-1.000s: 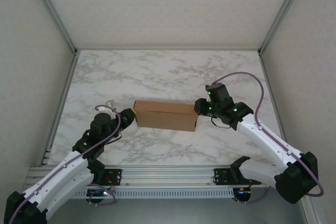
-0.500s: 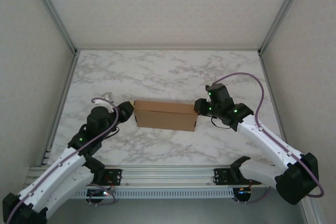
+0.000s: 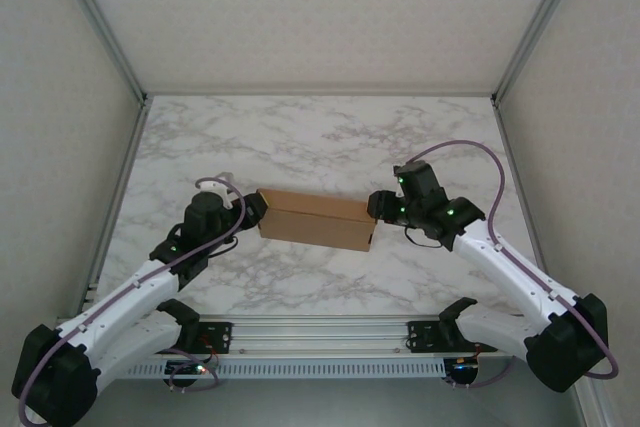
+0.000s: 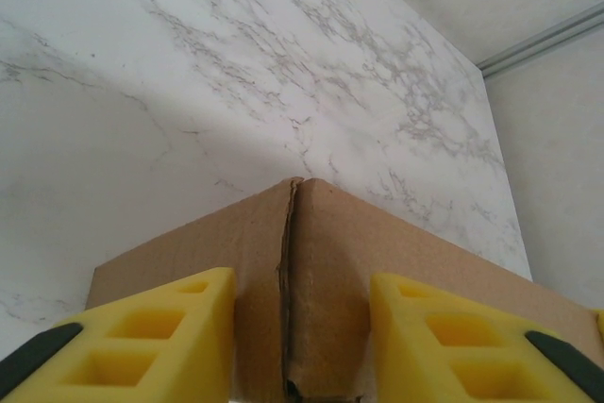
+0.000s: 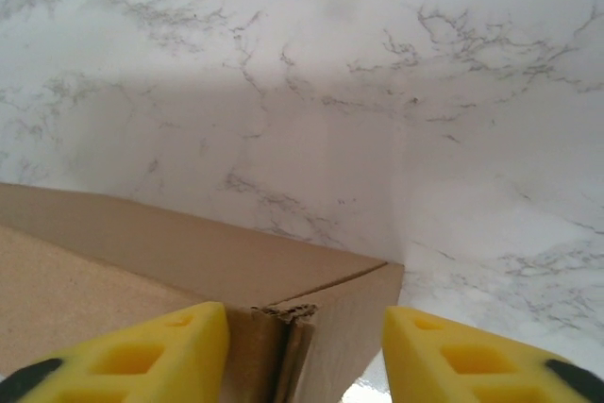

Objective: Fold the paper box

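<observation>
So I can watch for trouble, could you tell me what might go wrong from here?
1. On the box, the end seam gapes between the left gripper's open fingers; pressing there may spread it rather than shut it.
2. The corner by the open right gripper looks frayed and could crush.
3. The box lies loose on the smooth table; an uneven push may slide or turn it.

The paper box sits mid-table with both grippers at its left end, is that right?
No: the right gripper is at the right end of the paper box, the left gripper at its left, as the top external view shows. Mid-table is correct.
</observation>
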Controlling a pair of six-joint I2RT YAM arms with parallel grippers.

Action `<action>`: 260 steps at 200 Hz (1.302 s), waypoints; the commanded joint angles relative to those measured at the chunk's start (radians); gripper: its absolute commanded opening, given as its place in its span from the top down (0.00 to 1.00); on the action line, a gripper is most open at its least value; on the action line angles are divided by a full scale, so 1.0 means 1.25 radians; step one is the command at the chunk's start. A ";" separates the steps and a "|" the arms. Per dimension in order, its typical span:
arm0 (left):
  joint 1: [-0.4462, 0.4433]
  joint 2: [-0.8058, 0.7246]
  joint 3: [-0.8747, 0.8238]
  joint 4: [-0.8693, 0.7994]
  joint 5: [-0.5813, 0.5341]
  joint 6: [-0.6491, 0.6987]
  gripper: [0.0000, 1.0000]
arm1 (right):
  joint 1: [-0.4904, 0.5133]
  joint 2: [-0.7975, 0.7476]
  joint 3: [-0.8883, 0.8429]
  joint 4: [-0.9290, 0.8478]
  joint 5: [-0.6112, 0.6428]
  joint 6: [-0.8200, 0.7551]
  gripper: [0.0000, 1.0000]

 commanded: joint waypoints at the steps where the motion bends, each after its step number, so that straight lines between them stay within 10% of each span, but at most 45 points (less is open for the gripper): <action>1: 0.000 0.001 -0.024 0.014 0.038 -0.011 0.61 | 0.004 -0.009 0.016 -0.102 -0.021 -0.010 0.48; 92: 0.000 0.022 -0.013 0.010 0.036 -0.003 0.61 | 0.003 -0.033 -0.055 -0.002 -0.147 0.098 0.42; 158: 0.000 0.030 -0.054 0.035 0.058 -0.024 0.63 | 0.004 0.003 -0.112 0.008 -0.120 0.071 0.68; 260: -0.100 -0.224 -0.146 -0.092 -0.014 -0.217 0.68 | 0.049 -0.203 -0.171 -0.038 -0.054 -0.037 0.77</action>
